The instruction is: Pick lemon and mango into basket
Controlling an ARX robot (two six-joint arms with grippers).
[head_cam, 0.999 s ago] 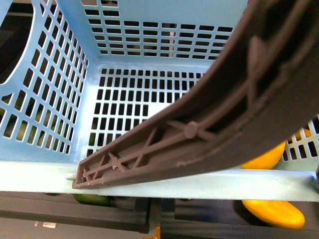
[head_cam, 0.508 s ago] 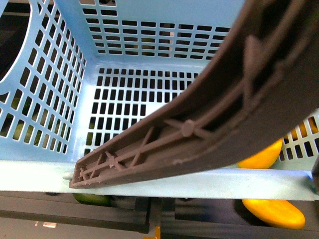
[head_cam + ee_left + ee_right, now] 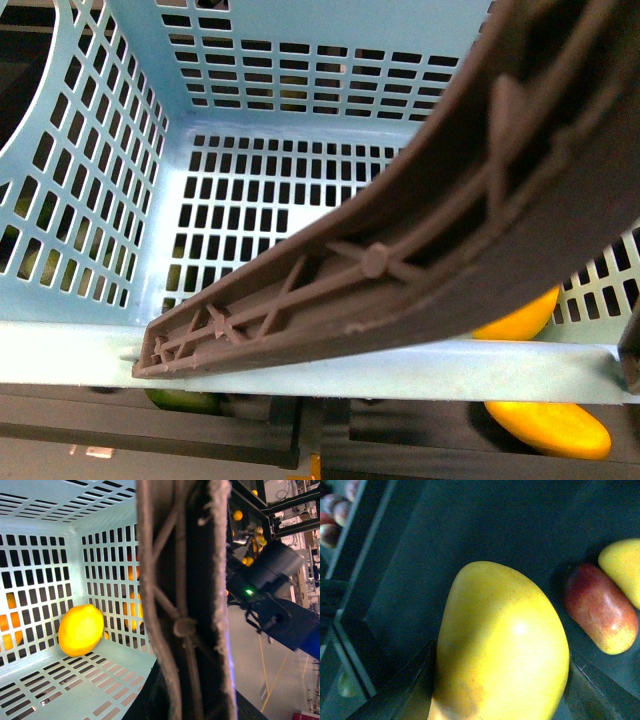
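The light teal basket fills the front view, and its brown ribbed handle crosses it on a slant. My left gripper is shut on the handle, and its fingers are mostly hidden behind it. The lemon lies on the basket floor by a wall. In the front view it peeks out from behind the handle. My right gripper is shut on the mango, a big smooth yellow fruit held between two dark fingers above a dark shelf.
A red-yellow fruit and a yellow one lie on the dark shelf near the held mango. Below the basket's front rim are a yellow-orange fruit and a green one. Oranges show through the basket wall.
In the front view the basket and handle have drifted slightly left. A dark part has come into view at the right edge. The lemon stays in the basket.
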